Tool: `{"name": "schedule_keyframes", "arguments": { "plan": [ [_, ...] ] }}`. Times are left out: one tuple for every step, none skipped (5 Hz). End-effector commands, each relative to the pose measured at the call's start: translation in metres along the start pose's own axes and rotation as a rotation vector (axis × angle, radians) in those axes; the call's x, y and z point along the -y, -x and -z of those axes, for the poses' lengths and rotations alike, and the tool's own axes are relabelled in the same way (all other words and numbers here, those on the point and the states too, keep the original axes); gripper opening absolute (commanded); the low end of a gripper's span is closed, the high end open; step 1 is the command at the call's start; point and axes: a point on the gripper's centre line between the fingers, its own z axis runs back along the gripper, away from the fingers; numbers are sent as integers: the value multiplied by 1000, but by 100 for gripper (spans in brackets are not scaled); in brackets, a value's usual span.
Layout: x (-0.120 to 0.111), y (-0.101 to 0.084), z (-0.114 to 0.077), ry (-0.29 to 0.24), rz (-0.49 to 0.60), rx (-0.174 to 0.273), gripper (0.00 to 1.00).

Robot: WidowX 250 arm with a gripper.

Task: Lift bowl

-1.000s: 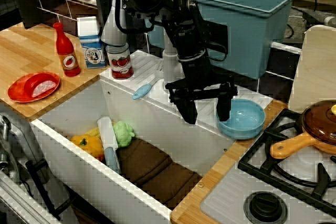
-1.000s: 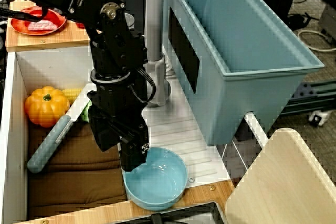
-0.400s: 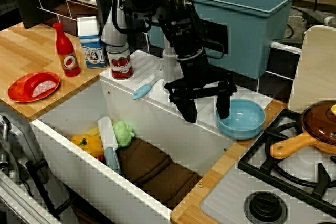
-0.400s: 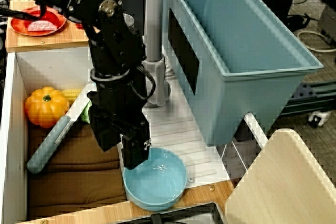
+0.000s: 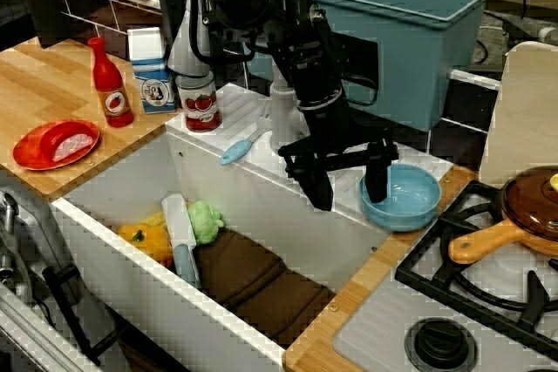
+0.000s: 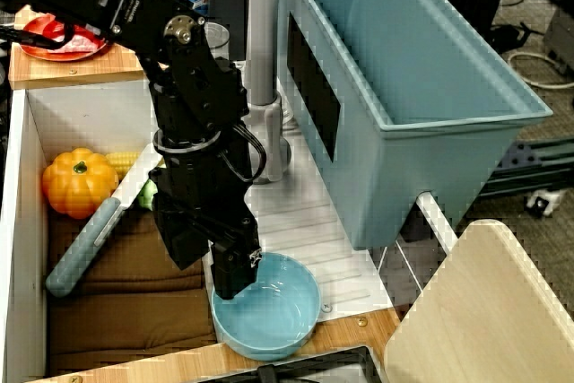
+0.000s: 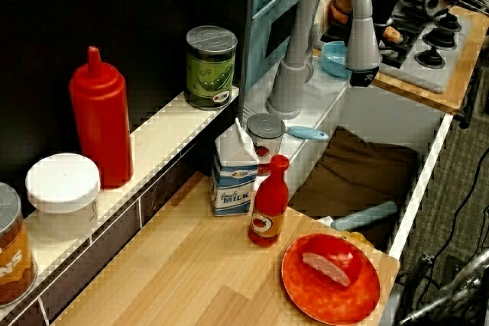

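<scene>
The gripper (image 5: 349, 182) has barely moved, one finger (image 5: 376, 179) down inside the bowl (image 5: 406, 198), the other (image 5: 317, 187) hanging outside over the sink (image 5: 131, 254). Fingers spread wide, straddling the near rim, not pinching. The bowl sits on the white ledge beside the stove (image 5: 488, 285). Above, the black arm (image 5: 301, 50) slants down from the upper left, wrist pointing nearly straight down.

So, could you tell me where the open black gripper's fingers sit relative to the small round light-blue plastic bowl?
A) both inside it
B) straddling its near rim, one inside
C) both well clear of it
B: the gripper has one finger inside the bowl, the other outside its rim.
</scene>
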Motion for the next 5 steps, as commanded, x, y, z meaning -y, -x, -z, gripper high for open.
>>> {"name": "schedule_keyframes", "arguments": {
  "plan": [
    [4,-4,-7,20,-5,38,100],
    [4,-5,0,19,-21,39,100],
    [4,-6,8,16,-32,42,100],
    [5,-3,18,1,-30,41,100],
    [5,-5,22,-3,-17,13,0]
  ]
}}
